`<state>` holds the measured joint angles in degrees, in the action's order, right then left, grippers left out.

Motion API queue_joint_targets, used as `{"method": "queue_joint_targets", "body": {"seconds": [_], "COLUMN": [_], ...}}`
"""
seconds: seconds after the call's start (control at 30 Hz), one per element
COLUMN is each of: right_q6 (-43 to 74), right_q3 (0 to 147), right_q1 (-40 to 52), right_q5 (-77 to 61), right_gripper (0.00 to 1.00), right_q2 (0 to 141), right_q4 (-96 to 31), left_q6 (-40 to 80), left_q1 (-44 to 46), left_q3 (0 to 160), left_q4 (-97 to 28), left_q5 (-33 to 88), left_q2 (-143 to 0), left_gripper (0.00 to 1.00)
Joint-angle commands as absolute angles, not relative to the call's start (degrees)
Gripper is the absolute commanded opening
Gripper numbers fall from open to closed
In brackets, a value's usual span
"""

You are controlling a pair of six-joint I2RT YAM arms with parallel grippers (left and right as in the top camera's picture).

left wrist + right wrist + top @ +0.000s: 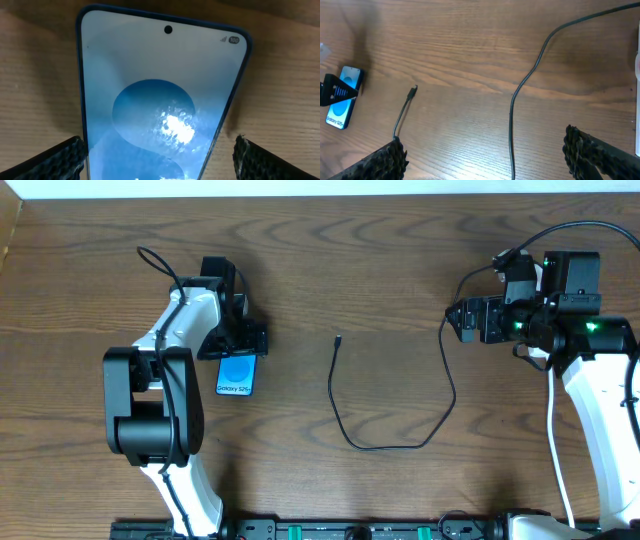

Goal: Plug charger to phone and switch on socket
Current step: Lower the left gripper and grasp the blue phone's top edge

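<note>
Overhead, the left end effector hangs directly over the far end of the Galaxy phone. The phone lies flat on the table, screen up. The end with the white lettering sticks out beneath the end effector, toward that arm's base, and the end effector covers the rest of the phone from above.

In the left wrist view the jaws stand wide apart and straddle the phone's width, its camera-hole end pointing away from the wrist. A strip of wood shows between the phone's edge and one finger. The other finger sits right at the opposite edge, and contact there cannot be judged. Nothing is clamped.

The right end effector is far across the table from the phone. In its wrist view the right end effector is spread wide and empty above the wood. The charger runs along the table beneath it, passing between its fingers. Overhead, the charger loops from under this end effector toward the left one, and its connector tip lies between the two end effectors, well apart from the phone. The cable's other end disappears beneath the right arm's wrist, so its plug is hidden.
</note>
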<state>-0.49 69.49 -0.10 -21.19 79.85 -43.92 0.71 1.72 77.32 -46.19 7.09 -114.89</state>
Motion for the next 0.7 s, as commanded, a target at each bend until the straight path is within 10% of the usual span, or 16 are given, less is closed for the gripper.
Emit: {"method": "queue_joint_targets", "body": {"seconds": [0.0, 0.67], "right_q6": [-0.1, -0.1], "right_q3": [70.4, 70.4], "right_q1": [0.5, 0.6], "right_q5": [-21.1, -21.1], "right_gripper": [0.99, 0.99], "right_q2": [79.8, 79.8], "right_q4": [-44.0, -44.8], "left_q6": [-1.7, -3.4], "left_q1": [1.7, 1.7], "left_q3": [76.8, 72.4], "left_q4": [-45.9, -41.8], "left_q5": [5.6, 3.1], "left_q2": [-115.7, -115.8], "left_gripper": [0.95, 0.95]}}
